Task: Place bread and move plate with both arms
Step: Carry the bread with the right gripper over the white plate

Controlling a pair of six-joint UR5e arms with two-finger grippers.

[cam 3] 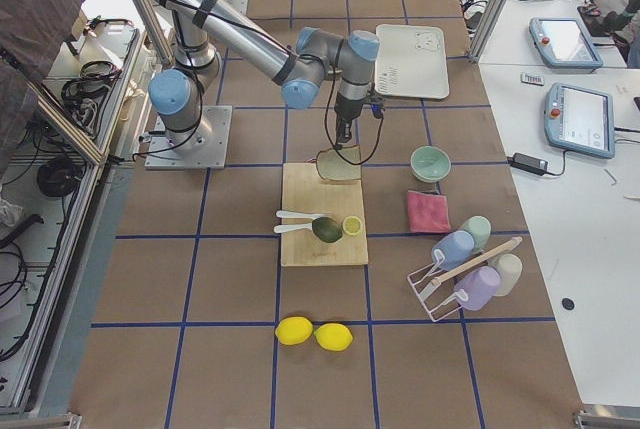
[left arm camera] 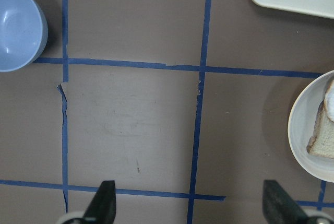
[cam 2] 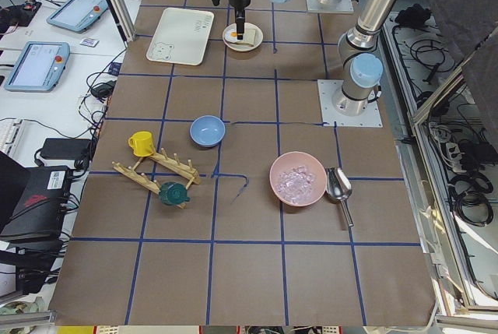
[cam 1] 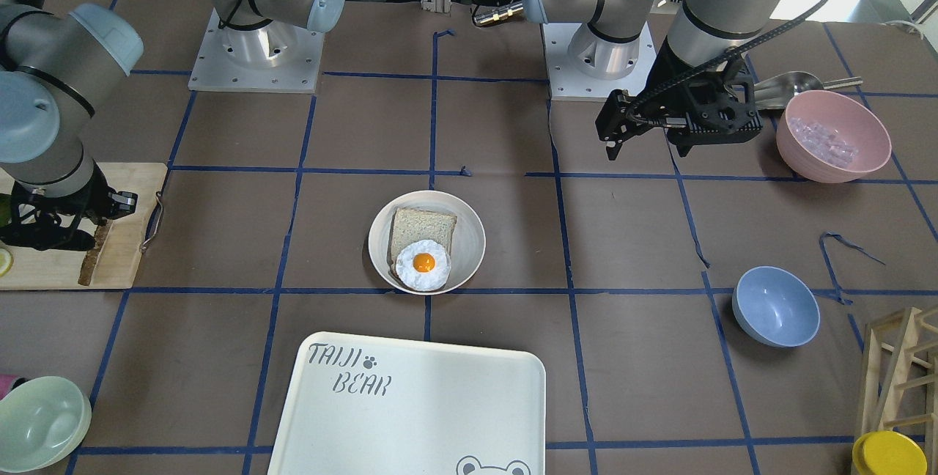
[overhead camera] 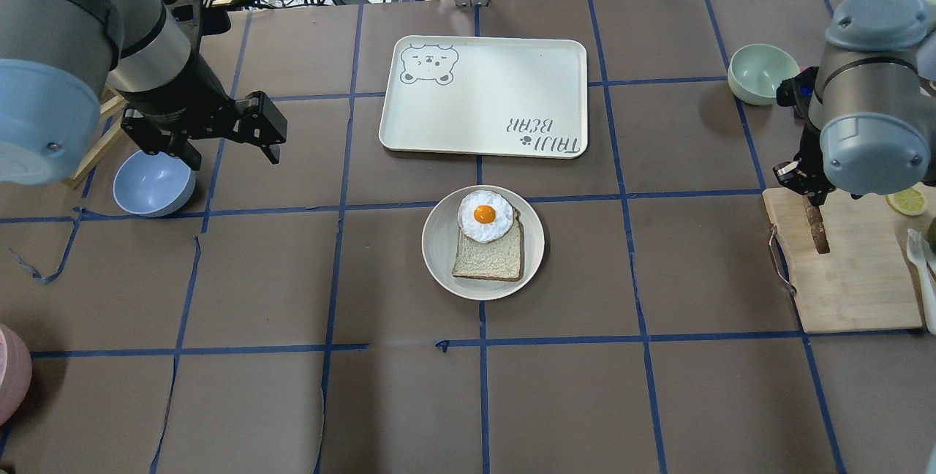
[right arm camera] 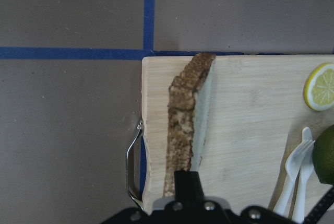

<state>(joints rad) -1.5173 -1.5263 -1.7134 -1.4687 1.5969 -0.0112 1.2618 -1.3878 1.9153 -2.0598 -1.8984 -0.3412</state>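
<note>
The bread [right arm camera: 187, 119], a slice with a dark brown crust, stands on edge over the wooden cutting board [right arm camera: 250, 125], pinched by my right gripper [right arm camera: 190, 176]. It also shows in the overhead view [overhead camera: 817, 224], under the right gripper [overhead camera: 806, 196]. The cream-white plate [overhead camera: 439, 251] sits mid-table and holds a pale toast slice [overhead camera: 488, 258] with a fried egg [overhead camera: 485, 215] on it. My left gripper [overhead camera: 232, 156] is open and empty, hovering well to the plate's left. In the left wrist view the plate's rim [left arm camera: 301, 130] shows at the right edge.
The "TAIJI BEAR" tray [overhead camera: 482, 97] lies just beyond the plate. A blue bowl [overhead camera: 153, 183] sits under the left arm, and a green bowl [overhead camera: 763, 73] sits near the right arm. A lemon slice [overhead camera: 907, 201] and fork [right arm camera: 295, 172] lie on the board. A pink bowl [cam 1: 833, 135] stands near the left arm.
</note>
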